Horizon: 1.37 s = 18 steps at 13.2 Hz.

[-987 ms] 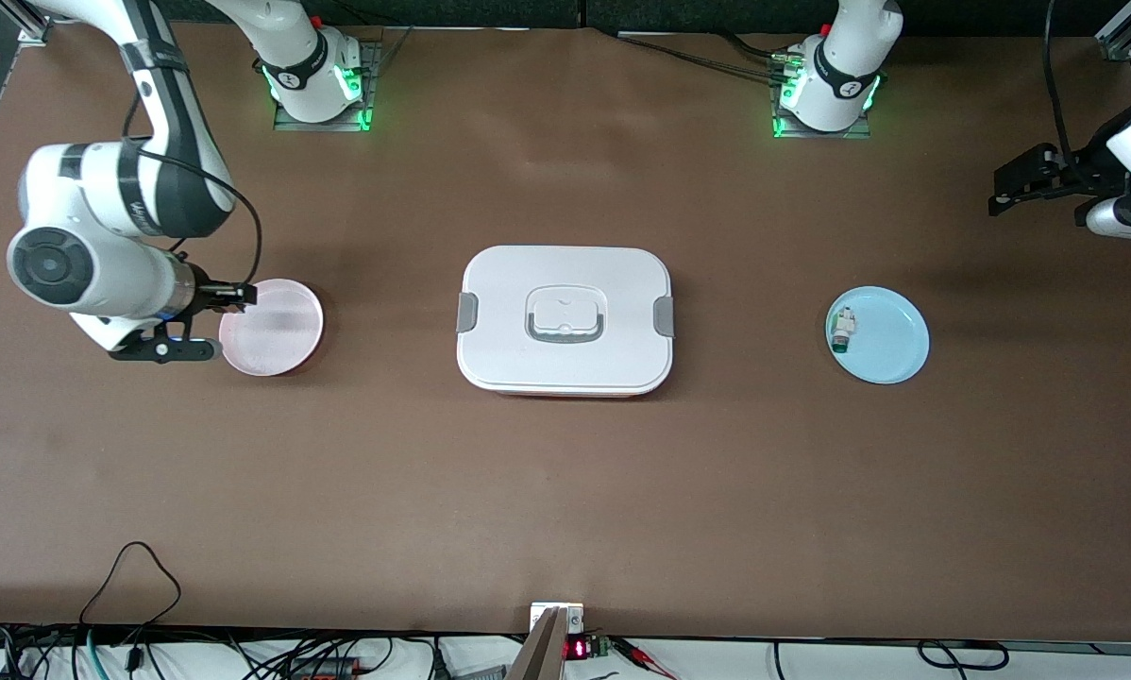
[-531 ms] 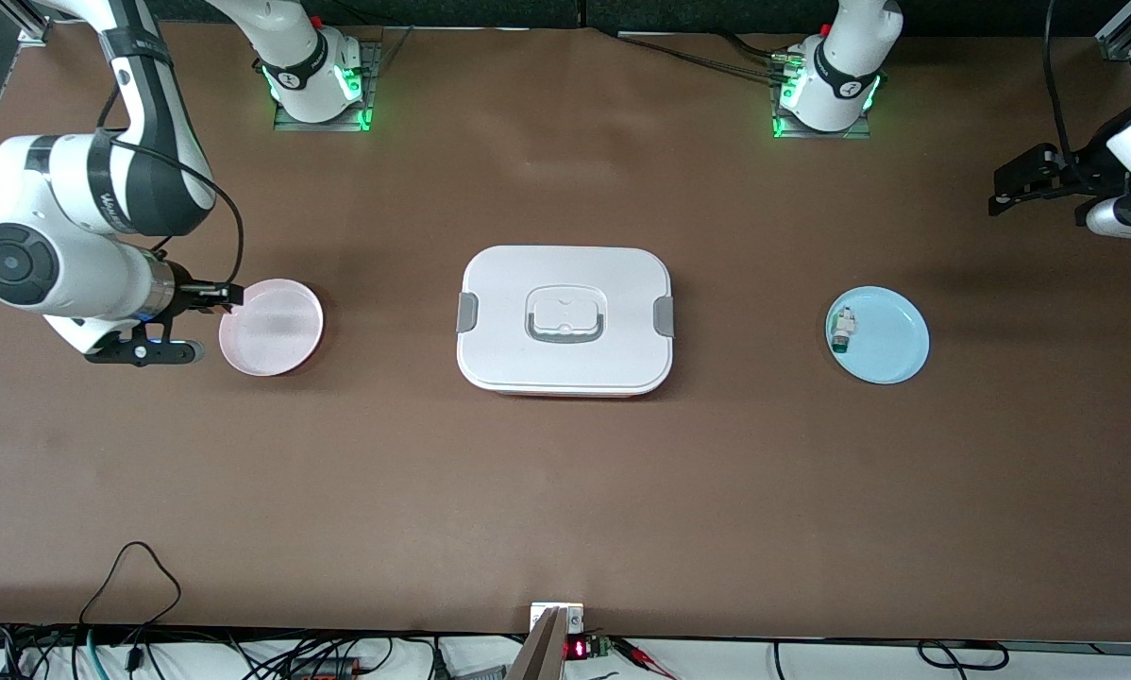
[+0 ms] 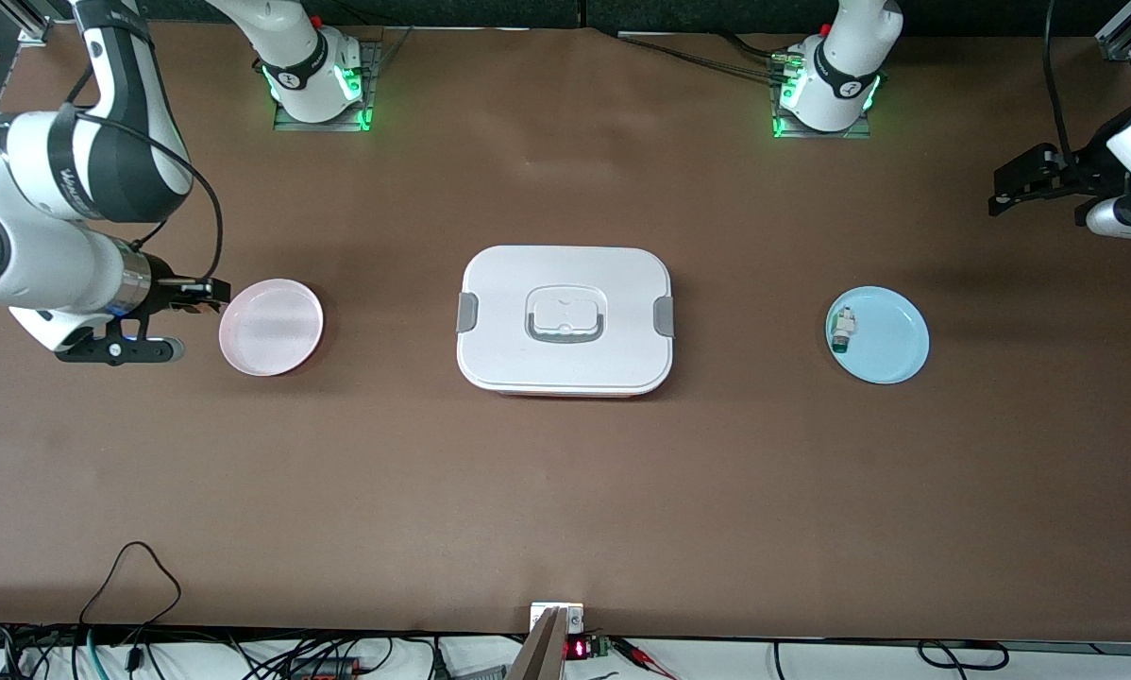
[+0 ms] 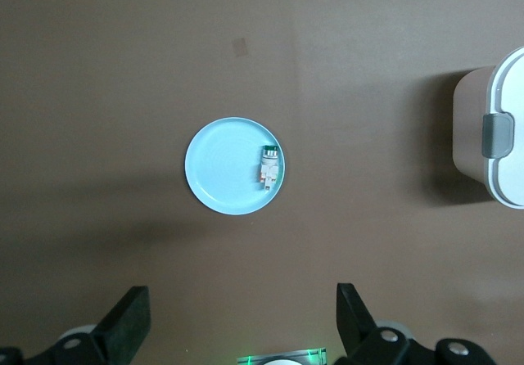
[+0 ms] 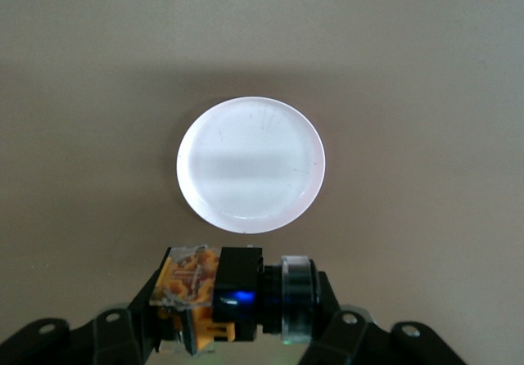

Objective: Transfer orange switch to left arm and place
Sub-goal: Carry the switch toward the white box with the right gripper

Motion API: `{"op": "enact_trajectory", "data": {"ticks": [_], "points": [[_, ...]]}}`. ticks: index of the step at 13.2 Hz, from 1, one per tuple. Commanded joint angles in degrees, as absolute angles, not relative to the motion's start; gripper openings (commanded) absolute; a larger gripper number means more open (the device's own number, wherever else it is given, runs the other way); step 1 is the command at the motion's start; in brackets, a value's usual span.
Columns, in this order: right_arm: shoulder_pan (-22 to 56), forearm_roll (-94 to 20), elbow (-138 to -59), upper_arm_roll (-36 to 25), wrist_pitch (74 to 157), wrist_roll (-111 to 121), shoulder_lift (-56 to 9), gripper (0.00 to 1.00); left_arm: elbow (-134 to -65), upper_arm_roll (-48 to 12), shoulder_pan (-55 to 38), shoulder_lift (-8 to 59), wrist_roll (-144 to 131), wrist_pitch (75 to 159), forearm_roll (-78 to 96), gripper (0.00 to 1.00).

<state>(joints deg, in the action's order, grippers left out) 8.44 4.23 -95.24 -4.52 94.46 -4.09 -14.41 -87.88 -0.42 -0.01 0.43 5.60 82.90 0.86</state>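
Brown table (image 3: pixel 565 491): right gripper (image 3: pixel 209 291) clamps orange switch (image 5: pixel 196 287); carry it high beside pink plate. Left gripper (image 4: pixel 241 328) waits, spread.

A brown table (image 3: pixel 565 491) carries two small round plates. The pink plate (image 3: pixel 271 327) lies toward the right arm's end, bare inside (image 5: pixel 250 164). The pale blue plate (image 3: pixel 879 335) lies toward the left arm's end, well apart from the pink one. On the blue plate, close to its rim, rests a small white-and-green component (image 3: pixel 843 330), lying on its side as far as can be made out (image 4: pixel 269 168). Along the table's edge nearest the front camera trail black cables (image 3: pixel 131 567), beside a small device with a red display (image 3: pixel 577 649).
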Motion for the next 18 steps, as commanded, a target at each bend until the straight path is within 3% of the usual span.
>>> {"op": "enact_trajectory", "data": {"ticks": [1,9,11,13,18], "points": [[8.26,3.08,-93.61,-4.57,90.63,-1.77,-11.52,0.46,-86.57,-0.53,0.0,0.62,5.98,81.65,-0.26,1.0],[6.68,-3.87,-88.25,-3.87,87.63,10.71,-8.79,0.46,-86.57,-0.53,0.0,0.62,5.98,81.65,-0.26,1.0],[7.21,-5.0,-88.24,-2.56,87.71,20.59,-7.56,0.46,-86.57,-0.53,0.0,0.62,5.98,81.65,-0.26,1.0],[7.03,-13.49,-88.07,-2.9,87.54,28.97,-7.12,0.46,-86.57,-0.53,0.0,0.62,5.98,81.65,-0.26,1.0],[7.12,-15.29,-88.07,-2.29,87.63,38.11,-5.01,0.46,-86.57,-0.53,0.0,0.62,5.98,81.65,-0.26,1.0]]}}
